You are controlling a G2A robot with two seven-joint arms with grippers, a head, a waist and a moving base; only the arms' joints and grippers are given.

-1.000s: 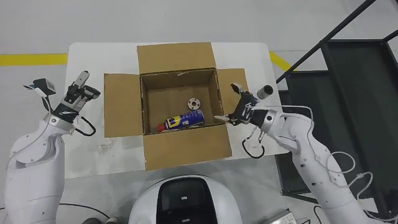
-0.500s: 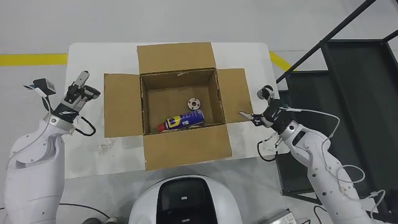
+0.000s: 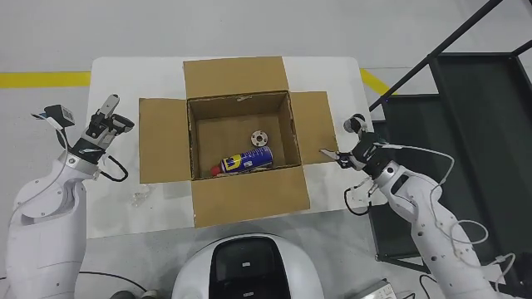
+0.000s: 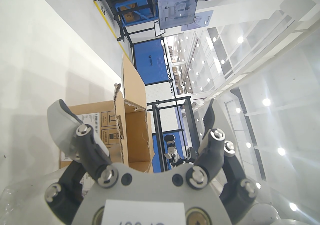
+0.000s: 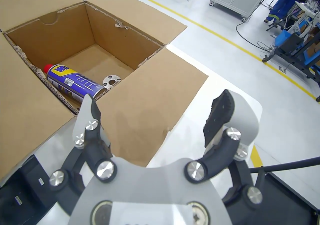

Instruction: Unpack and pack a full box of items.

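Cardboard box (image 3: 163,141): one spray can (image 3: 248,162), one metal disc (image 3: 260,139) (flaps open)

Open cardboard box (image 3: 241,137), flaps spread flat; blue spray can (image 3: 247,162) lying beside metal disc (image 3: 260,139) inside

The box (image 3: 235,75) is showing plain brown cardboard. The spray can (image 3: 249,161) is showing blue with a yellow patch and a red cap, and the disc (image 3: 260,139) is gleaming silver. The bench (image 3: 116,91) is looking white, the floor line (image 3: 41,79) yellow. The left end effector (image 4: 135,111) and right end effector (image 5: 155,103) are showing silver-grey with black links.
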